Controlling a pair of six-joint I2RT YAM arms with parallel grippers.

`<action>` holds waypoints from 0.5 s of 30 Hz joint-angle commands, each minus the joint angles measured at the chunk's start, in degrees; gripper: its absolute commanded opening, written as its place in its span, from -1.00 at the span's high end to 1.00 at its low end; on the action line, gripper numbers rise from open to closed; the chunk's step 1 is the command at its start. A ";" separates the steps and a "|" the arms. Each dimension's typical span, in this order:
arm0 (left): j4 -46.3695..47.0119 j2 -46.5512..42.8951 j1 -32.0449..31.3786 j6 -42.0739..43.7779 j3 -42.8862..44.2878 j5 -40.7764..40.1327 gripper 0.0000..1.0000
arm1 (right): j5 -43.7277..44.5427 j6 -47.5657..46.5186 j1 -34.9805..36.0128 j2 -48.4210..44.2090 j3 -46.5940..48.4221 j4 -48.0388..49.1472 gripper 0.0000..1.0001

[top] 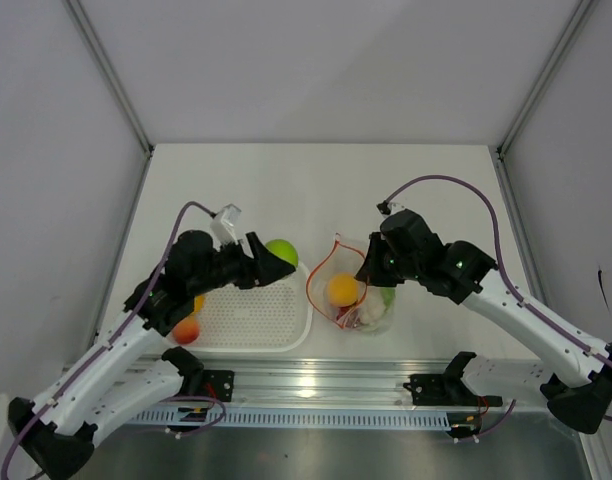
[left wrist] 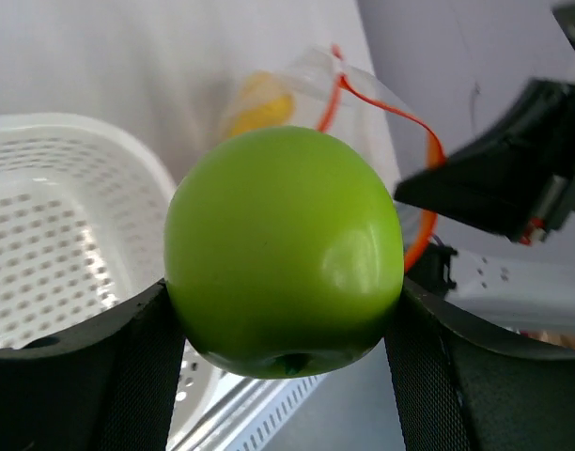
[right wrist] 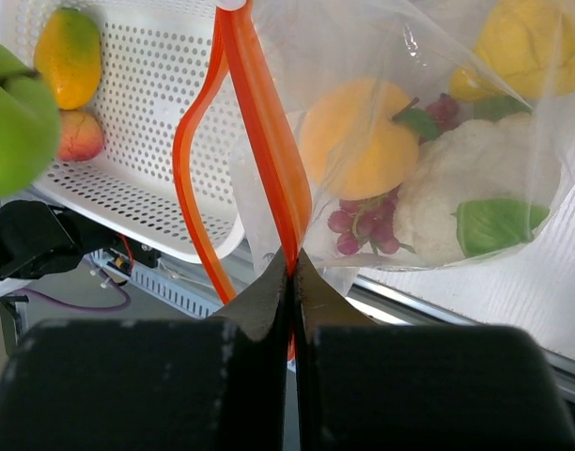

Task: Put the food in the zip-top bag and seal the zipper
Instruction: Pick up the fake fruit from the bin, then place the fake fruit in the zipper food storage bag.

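My left gripper [top: 276,258] is shut on a green apple [top: 281,251], held above the far right corner of the white basket [top: 286,335]; the apple fills the left wrist view [left wrist: 284,249]. My right gripper [top: 366,268] is shut on the red-orange zipper [right wrist: 269,141] of the clear zip-top bag [top: 361,300], holding its mouth open towards the left. Inside the bag lie an orange fruit [right wrist: 358,136], a yellow fruit [right wrist: 527,42], dark red grapes [right wrist: 363,221], a white cauliflower lump [right wrist: 475,188] and a green piece [right wrist: 499,224].
The white slotted basket [right wrist: 156,103] stands left of the bag and holds a yellow-orange mango [right wrist: 69,56] and a small red-peach fruit [right wrist: 79,136]. An aluminium rail [top: 316,385] runs along the near table edge. Walls enclose the table.
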 commanded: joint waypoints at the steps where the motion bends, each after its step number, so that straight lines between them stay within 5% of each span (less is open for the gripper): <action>1: 12.54 4.90 -3.62 3.02 1.36 14.29 0.99 | 0.13 0.42 0.46 -0.05 2.78 1.60 1.00; 15: 7.28 22.65 -16.47 1.53 13.75 10.08 0.99 | -0.04 0.60 0.90 -0.23 4.28 1.25 1.00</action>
